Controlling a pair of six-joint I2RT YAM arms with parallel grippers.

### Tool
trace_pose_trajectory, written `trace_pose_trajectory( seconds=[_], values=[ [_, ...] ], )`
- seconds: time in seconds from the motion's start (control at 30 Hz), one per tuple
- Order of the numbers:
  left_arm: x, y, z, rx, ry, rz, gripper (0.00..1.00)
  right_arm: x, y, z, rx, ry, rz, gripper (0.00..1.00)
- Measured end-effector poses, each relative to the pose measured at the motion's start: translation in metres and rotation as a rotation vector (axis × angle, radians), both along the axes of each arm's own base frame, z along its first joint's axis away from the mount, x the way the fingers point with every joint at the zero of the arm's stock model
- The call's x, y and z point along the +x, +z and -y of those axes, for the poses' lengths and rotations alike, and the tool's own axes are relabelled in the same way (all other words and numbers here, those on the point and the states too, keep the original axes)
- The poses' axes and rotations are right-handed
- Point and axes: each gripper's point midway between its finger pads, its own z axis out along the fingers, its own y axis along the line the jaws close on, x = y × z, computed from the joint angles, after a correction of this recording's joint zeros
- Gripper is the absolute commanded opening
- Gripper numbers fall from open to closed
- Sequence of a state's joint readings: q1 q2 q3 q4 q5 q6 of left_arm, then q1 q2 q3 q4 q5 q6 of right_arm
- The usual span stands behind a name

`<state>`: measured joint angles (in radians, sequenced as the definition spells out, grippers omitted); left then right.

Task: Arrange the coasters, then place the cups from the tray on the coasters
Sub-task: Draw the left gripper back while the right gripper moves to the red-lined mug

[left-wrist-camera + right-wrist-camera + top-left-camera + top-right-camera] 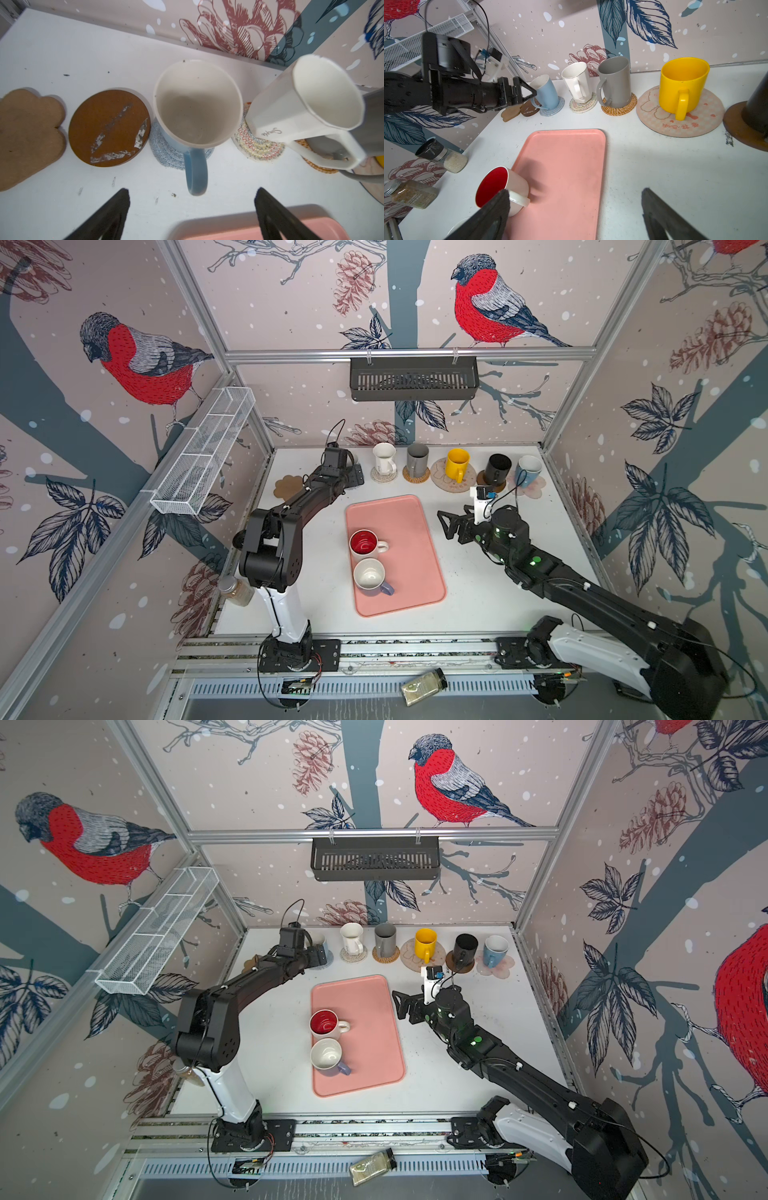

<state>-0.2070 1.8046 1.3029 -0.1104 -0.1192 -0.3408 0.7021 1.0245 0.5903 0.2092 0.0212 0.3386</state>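
My left gripper point(192, 194) stands open just short of the handle of the light blue cup point(197, 104), which sits upright on the blue-grey coaster point(166, 153). Beside it lie a bare dark brown disc point(109, 128) and the tan paw coaster point(29, 137). Along the back, the white point(383, 458), grey point(417, 460), yellow point(457, 464), black point(497, 468) and blue point(528, 472) cups each stand on a coaster. The pink tray point(415, 531) holds the red-inside cup point(363, 542) and the lavender cup point(370, 576). My right gripper point(442, 522) hovers open at the tray's right edge.
Two spice jars stand at the table's left edge beside the left arm, and another point(424, 686) lies on the front rail. A white wire basket point(203, 452) hangs on the left wall. A black shelf point(413, 379) hangs on the back wall.
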Motion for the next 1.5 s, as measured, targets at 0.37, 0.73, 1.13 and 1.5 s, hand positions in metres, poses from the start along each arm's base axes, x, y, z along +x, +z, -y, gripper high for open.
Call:
trace_pose_trajectory(
  seconds=[0.37,0.73,1.13,1.5],
  values=[
    [-0.067,0.078,-0.009,-0.098,0.033,0.057,0.97,-0.002,-0.024,-0.055,-0.125,0.244,-0.044,0.84],
    [-0.154,0.074,0.006,-0.191,-0.074,-0.003,0.95,-0.026,-0.076,-0.115,-0.305,0.493,-0.135,0.77],
    [-0.203,0.071,0.003,-0.17,-0.156,-0.011,0.82,-0.022,-0.121,-0.145,-0.412,0.584,-0.18,0.74],
    [-0.217,0.064,0.003,-0.163,-0.188,-0.028,0.82,-0.029,-0.146,-0.173,-0.455,0.696,-0.19,0.62]
  ],
)
